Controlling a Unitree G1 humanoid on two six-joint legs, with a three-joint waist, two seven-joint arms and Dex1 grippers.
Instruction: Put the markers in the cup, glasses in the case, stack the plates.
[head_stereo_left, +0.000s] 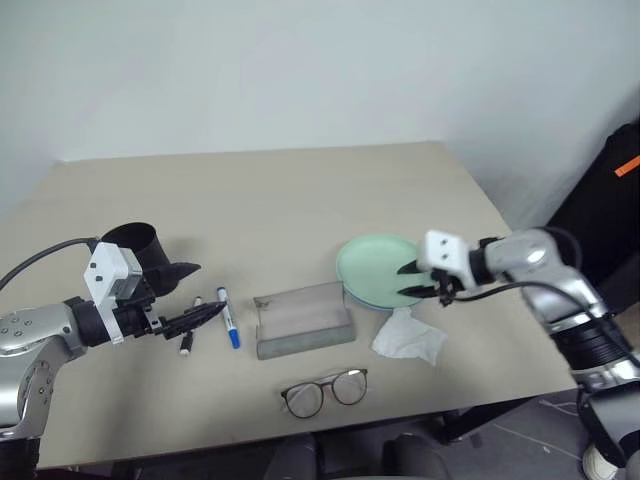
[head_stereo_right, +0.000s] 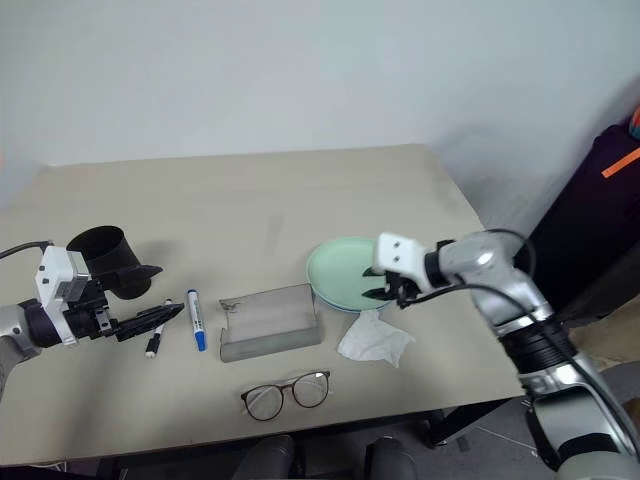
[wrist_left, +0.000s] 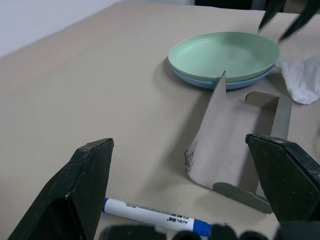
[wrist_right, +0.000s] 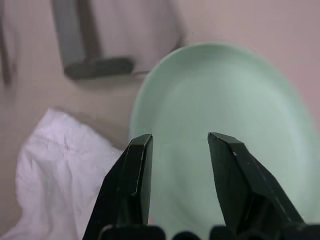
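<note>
Beside the open grey case (head_stereo_left: 303, 320), the blue-capped marker (wrist_left: 155, 219) bears unreadable small print between the spread left gripper (wrist_left: 190, 200), while the right gripper (wrist_right: 180, 165), parted and empty, hovers over the green plate (wrist_right: 225, 115).

The left gripper (head_stereo_left: 192, 320) reaches inward, its fingers (wrist_left: 85, 195) spread wide and empty. The right gripper (head_stereo_left: 412, 281) faces it, fingers (wrist_right: 131, 180) parted, nothing between them.

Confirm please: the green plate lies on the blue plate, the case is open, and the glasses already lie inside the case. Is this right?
Not fully. The glasses lie on the table in front of the open case, not inside it, as the left eye view shows. The green plate does lie on the blue plate.
</note>
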